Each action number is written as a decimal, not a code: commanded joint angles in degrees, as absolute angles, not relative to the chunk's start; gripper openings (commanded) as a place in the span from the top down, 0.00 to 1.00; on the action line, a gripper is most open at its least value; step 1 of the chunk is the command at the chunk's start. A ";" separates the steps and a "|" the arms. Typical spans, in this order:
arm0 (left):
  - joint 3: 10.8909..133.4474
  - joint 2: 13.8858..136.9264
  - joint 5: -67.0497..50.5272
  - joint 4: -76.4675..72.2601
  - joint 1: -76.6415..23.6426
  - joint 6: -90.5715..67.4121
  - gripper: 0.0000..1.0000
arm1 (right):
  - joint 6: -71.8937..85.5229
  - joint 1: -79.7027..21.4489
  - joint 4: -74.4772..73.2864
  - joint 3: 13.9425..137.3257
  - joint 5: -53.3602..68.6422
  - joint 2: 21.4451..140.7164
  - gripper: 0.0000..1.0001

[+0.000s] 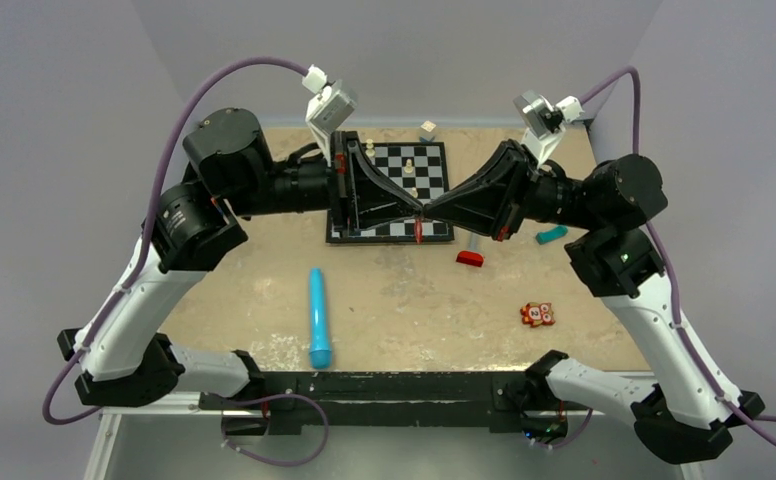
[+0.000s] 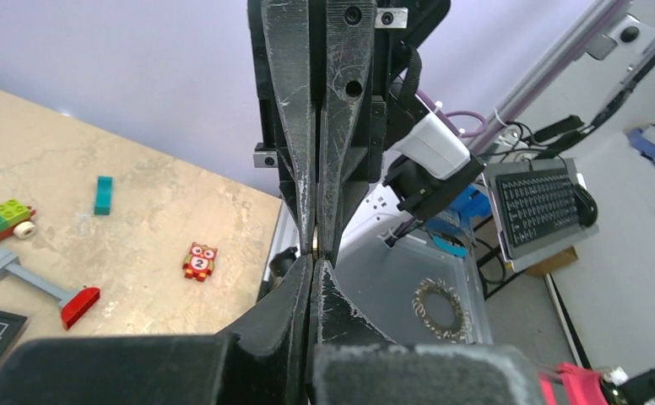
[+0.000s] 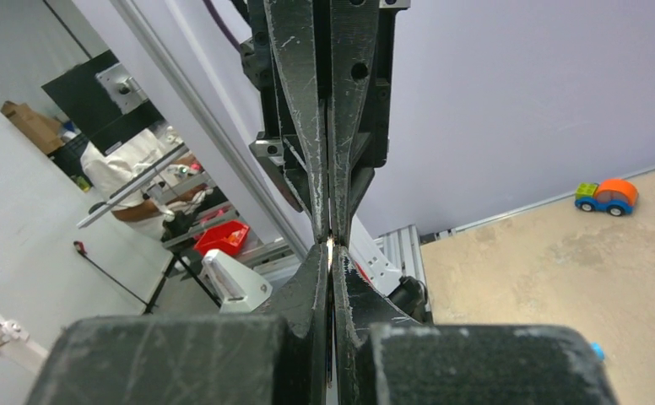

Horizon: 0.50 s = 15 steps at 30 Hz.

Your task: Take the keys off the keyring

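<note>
My left gripper [image 1: 414, 207] and right gripper [image 1: 431, 211] meet tip to tip in the air above the chessboard [image 1: 434, 160]. Both are shut. The red key tag of the keyring [image 1: 419, 232] hangs just below the meeting point. In the left wrist view my left gripper [image 2: 316, 261] touches the right one's fingers [image 2: 341, 126], with a small metal glint between the tips. In the right wrist view my right gripper [image 3: 331, 251] pinches a thin metal sliver, apparently the key [image 3: 331, 243]. A red bit of the tag [image 3: 362, 270] shows behind the tips. The ring itself is hidden by the fingers.
A blue cylinder [image 1: 319, 317] lies at the front left. A red block-headed toy [image 1: 470, 256], a teal block [image 1: 551, 234] and an orange owl toy marked 2 [image 1: 536, 314] lie to the right. White chess pieces stand on the board. A toy car [image 3: 607, 196] sits by the wall.
</note>
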<state>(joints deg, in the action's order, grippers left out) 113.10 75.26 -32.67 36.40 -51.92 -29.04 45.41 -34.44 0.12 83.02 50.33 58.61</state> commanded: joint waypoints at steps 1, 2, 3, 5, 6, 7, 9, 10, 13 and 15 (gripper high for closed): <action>111.09 74.83 -25.30 32.50 -53.00 -29.44 1.00 | 46.03 -34.60 2.76 83.58 46.76 59.19 1.00; 110.83 74.62 -24.63 32.30 -53.06 -29.37 1.00 | 46.38 -34.61 3.26 83.59 46.68 59.23 1.00; 110.69 74.50 -23.94 32.07 -53.08 -29.36 1.00 | 46.83 -34.63 3.82 83.62 46.59 59.35 1.00; 110.26 74.23 -22.94 31.47 -53.09 -29.42 1.00 | 47.57 -34.61 4.86 83.62 46.35 59.64 1.00; 110.22 74.21 -22.42 31.18 -53.16 -29.50 1.00 | 47.96 -34.62 5.41 83.65 46.28 59.79 1.00; 110.09 74.17 -21.89 30.93 -53.24 -29.65 1.00 | 48.34 -34.58 5.75 83.68 46.12 60.00 1.00; 109.79 74.08 -20.81 29.93 -53.43 -29.93 1.00 | 48.94 -34.61 6.62 83.67 45.70 60.30 1.00; 109.70 74.06 -20.30 29.52 -53.54 -30.12 1.00 | 49.22 -34.63 7.06 83.72 45.51 60.41 1.00; 109.52 74.14 -19.01 28.19 -53.70 -30.67 1.00 | 49.85 -34.54 8.09 83.97 45.10 61.02 1.00; 109.72 74.49 -18.88 27.74 -53.72 -30.76 1.00 | 50.15 -34.58 8.49 84.50 45.17 61.40 1.00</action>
